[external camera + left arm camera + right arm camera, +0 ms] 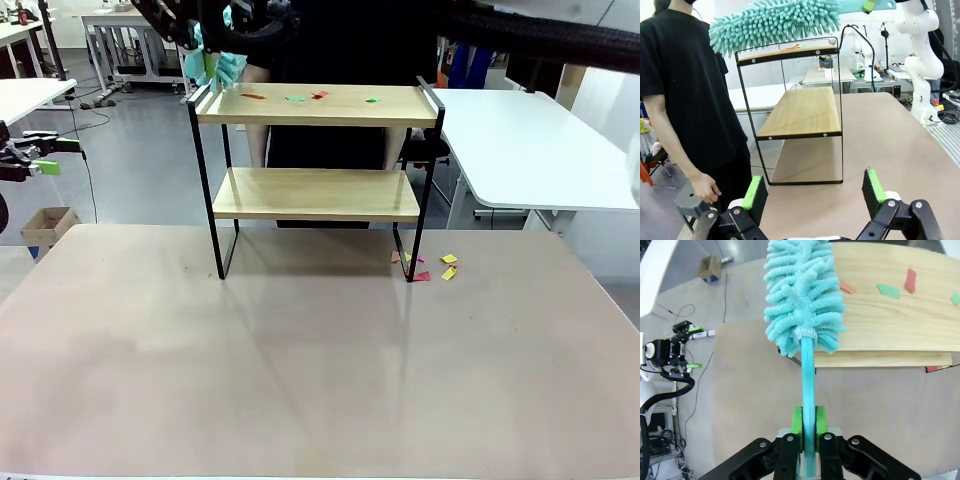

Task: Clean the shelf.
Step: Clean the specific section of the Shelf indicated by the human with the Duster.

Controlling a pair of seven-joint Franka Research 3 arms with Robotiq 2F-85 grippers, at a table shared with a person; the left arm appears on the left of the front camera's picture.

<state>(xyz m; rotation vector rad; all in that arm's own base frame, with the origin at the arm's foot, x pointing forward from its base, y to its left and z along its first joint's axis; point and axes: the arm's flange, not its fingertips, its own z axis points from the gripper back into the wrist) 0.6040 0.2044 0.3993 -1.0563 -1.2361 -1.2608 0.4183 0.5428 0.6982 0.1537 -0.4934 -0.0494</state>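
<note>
Tabletop bears two-tier shelf, scraps littering top board.

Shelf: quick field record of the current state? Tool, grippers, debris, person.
shelf: two-tier, upright on the table, far side
tool: teal duster, head over the top board's left end; contact unclear
right gripper: shut on the duster handle
left gripper: open, holding nothing
top board: four paper scraps, red and green
table debris: loose scraps by the shelf's right foot
person: standing behind the shelf, black top
</note>
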